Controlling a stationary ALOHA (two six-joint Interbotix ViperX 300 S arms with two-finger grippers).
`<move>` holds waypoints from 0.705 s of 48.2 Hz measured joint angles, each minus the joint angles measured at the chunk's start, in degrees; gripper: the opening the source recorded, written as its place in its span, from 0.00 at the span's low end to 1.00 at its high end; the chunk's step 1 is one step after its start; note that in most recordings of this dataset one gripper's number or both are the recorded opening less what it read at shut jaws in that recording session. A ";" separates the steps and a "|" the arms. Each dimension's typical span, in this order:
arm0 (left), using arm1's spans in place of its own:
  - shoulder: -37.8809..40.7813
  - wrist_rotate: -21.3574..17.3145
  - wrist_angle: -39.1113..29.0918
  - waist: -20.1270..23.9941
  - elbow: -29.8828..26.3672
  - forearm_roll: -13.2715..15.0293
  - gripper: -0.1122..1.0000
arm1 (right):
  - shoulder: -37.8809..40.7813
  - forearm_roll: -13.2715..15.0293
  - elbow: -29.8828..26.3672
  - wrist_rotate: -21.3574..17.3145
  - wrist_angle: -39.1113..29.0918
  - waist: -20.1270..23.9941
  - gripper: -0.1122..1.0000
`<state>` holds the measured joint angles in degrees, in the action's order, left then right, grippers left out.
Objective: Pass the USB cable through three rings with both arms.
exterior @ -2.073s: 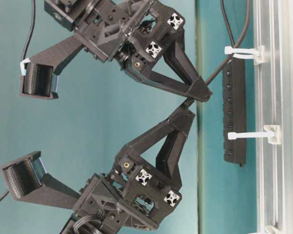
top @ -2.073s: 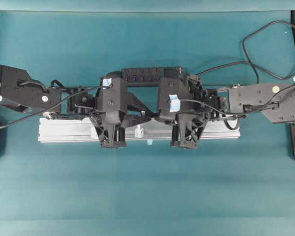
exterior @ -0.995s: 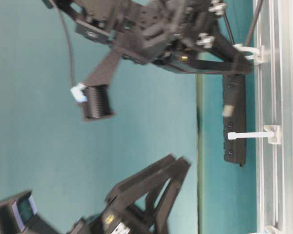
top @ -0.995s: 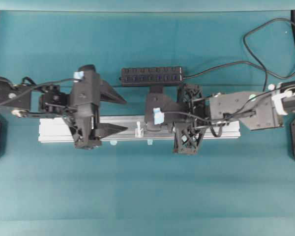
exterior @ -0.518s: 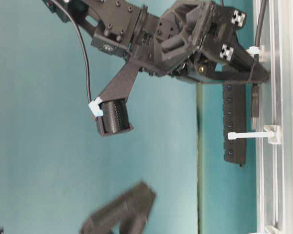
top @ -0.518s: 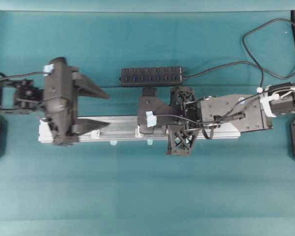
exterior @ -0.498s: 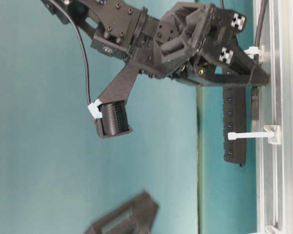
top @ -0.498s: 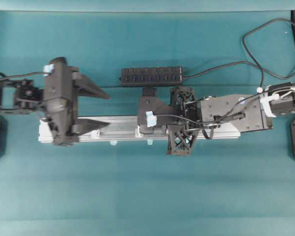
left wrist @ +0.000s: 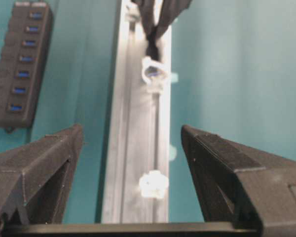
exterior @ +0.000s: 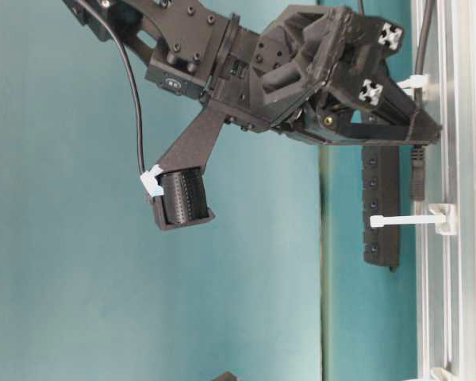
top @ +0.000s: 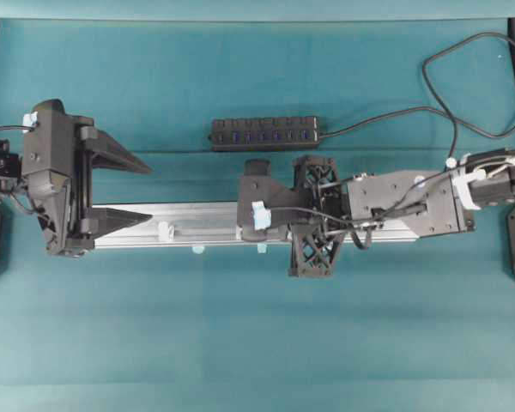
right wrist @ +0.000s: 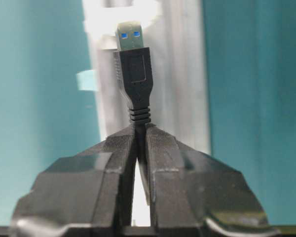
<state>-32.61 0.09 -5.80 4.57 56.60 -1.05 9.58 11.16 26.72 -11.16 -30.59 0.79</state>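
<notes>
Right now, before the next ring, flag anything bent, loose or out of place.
Nothing stands out. The right gripper is shut on the USB cable just behind its plug, which points straight along the rail toward a ring. The left gripper is open at the rail's far end.

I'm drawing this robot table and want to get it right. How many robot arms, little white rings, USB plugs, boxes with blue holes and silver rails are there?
Robot arms: 2
White rings: 3
USB plug: 1
USB hub: 1
Silver rail: 1
Total: 8
</notes>
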 measured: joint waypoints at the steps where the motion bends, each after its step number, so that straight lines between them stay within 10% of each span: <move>1: 0.00 0.00 0.00 0.00 0.00 0.00 0.86 | 0.09 0.00 0.00 0.00 0.00 0.09 0.03; 34: 6.50 3.08 7.29 0.18 1.05 0.00 0.86 | 0.62 -0.62 -1.41 -0.09 5.45 -0.18 0.03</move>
<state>-26.10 3.16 1.49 4.75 57.66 -1.05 10.20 10.55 25.31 -11.25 -25.14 0.62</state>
